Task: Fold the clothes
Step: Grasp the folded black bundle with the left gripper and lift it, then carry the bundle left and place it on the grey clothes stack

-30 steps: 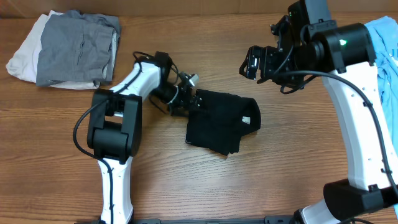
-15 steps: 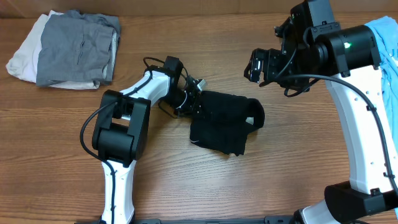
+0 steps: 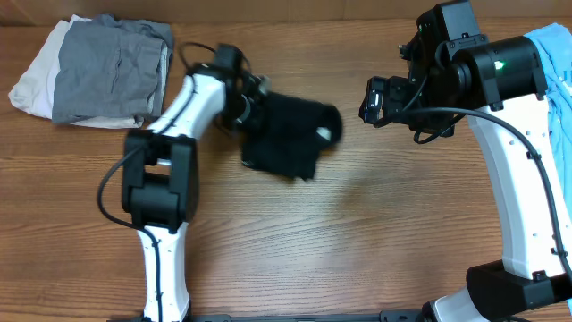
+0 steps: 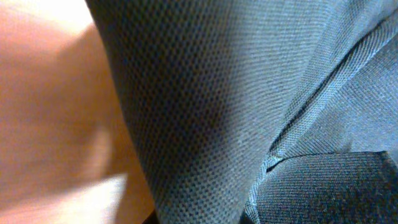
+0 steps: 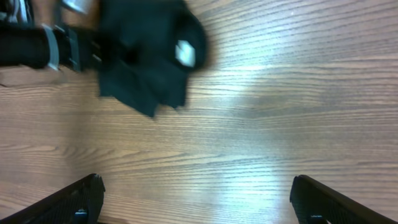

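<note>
White left arm (image 3: 186, 105) stretches forward, pincer (image 3: 248, 111) seemingly clamping black shirt (image 3: 290, 134).

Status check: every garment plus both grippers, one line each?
black shirt: folded into a compact bundle, one edge in the left gripper.
left gripper: shut on the black shirt.
right gripper: open, empty.
grey garment: folded, stacked on the white garment.
white garment: folded, under the grey garment.
light blue garment: loose, not folded, at the right edge of view.
</note>
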Robot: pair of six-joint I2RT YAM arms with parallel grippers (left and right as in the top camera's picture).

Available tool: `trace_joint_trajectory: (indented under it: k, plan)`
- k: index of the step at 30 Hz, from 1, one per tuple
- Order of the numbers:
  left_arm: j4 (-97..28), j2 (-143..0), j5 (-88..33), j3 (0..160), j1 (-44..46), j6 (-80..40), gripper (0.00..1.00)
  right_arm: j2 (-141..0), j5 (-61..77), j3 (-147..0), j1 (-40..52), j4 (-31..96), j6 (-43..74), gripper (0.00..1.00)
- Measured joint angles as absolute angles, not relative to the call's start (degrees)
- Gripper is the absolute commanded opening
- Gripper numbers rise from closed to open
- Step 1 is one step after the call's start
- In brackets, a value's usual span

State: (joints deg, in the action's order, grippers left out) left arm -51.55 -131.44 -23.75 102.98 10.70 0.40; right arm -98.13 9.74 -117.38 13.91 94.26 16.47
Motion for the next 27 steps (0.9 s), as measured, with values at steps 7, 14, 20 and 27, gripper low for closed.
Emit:
trace_joint_trajectory:
  k: [7,14,20,27]
  plan:
    - [-52.51,-132.16,-13.34,111.44,3.31,2.98,0.04,-98.13,9.41,-117.38,13.91,96.2,16.47,1.0]
    - [-55.0,-132.33,-10.35,118.37,-0.97,4.08,0.04,-98.15,9.37,-117.38,13.91,94.96,17.15,1.0]
    - [-59.2,-132.38,-8.49,125.47,-3.88,4.91,0.04,-98.13,9.37,-117.38,13.91,95.68,17.69,1.0]
    - [-61.67,-132.38,-5.48,131.59,-8.03,6.92,0.04,-98.13,9.08,-117.38,13.91,96.27,18.83,1.0]
